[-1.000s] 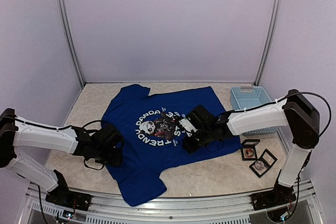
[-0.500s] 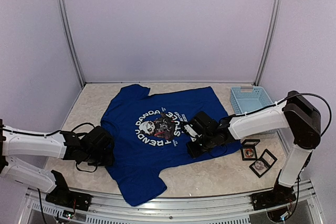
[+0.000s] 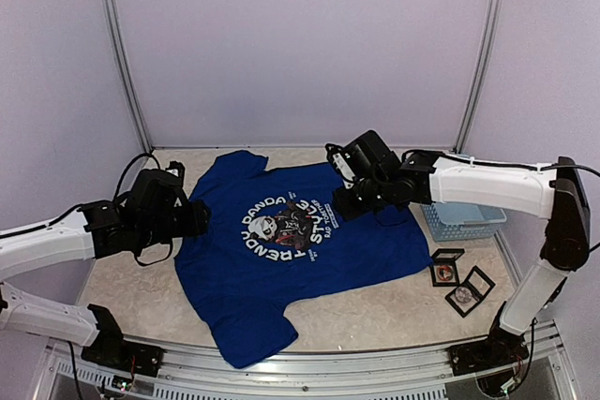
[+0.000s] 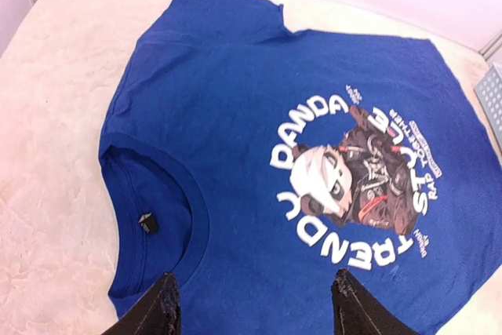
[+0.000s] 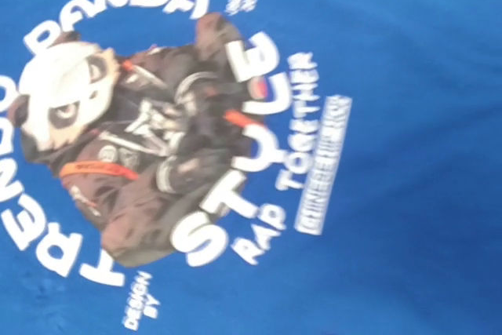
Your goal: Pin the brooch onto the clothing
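Note:
The clothing, a royal-blue T-shirt (image 3: 375, 236), lies flat on the table with its collar (image 4: 149, 209) toward the left arm. Its round panda print (image 3: 286, 224) sits mid-chest. My left gripper (image 3: 192, 217) hovers over the collar side. In the left wrist view it (image 4: 255, 304) stands open, with only blue cloth (image 4: 235, 100) between the fingertips. My right gripper (image 3: 349, 201) hangs above the shirt just right of the print. The right wrist view is filled by the print (image 5: 141, 147) and cloth (image 5: 423, 76), and no fingers show. I cannot pick out the brooch in any view.
A light-blue plastic basket (image 3: 464, 201) stands at the right, partly behind the right arm. Two small black display cases (image 3: 446, 267) (image 3: 470, 289) lie on the marble tabletop (image 3: 394, 311) at the front right. Frame posts and walls close in the back.
Both arms rose and pulled back from the shirt's near half. The left went from the front-left shoulder up to the collar side and its jaws widened. The right went from beside the print toward the back.

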Motion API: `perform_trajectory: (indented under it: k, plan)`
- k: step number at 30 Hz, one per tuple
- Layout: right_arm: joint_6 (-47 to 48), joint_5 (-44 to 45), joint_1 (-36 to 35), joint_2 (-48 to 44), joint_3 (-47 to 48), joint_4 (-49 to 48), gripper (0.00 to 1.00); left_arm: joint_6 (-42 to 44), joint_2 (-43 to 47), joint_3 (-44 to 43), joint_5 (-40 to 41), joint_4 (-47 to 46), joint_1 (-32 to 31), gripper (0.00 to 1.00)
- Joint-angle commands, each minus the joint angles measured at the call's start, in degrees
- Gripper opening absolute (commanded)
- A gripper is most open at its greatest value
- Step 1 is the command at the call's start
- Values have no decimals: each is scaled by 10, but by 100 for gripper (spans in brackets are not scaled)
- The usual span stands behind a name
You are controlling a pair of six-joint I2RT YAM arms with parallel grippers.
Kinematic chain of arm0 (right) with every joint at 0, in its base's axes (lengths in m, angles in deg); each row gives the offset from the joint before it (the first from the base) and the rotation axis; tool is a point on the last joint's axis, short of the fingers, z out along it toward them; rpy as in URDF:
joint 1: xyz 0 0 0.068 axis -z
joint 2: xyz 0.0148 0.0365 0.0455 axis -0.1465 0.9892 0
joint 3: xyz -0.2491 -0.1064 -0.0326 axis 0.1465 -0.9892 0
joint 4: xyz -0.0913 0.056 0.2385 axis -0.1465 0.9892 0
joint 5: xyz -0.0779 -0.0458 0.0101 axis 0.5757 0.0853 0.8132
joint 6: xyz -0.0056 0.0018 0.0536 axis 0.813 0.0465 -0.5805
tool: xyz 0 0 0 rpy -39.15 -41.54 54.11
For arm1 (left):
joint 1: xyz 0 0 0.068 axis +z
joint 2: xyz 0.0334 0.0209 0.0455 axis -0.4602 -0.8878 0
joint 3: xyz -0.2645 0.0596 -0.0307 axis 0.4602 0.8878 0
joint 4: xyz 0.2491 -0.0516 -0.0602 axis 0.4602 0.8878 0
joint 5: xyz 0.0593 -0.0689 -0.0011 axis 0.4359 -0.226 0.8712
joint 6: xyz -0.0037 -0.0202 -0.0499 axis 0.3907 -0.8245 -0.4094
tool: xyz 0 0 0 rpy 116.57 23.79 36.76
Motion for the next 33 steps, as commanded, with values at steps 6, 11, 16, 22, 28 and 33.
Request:
perform_trajectory:
  k: [6,11,16,22,28,33]
  plan:
    - [64,46,71,-71,159,333,51,73,-54,-57,-14,-143,35,81]
    - [-19,-28,105,-117,155,428,56,61,-85,-61,-39,-161,39,92]
    - [-115,-100,105,-153,36,470,49,64,-107,-62,-56,-162,39,93]
    - [-212,-63,108,-194,-99,470,44,62,-111,-56,-64,-168,39,93]
    - [-278,-36,124,-219,-256,330,46,60,-109,-57,-91,-178,42,93]
    - [-304,23,165,-227,-313,255,53,60,-111,-57,-94,-177,45,93]
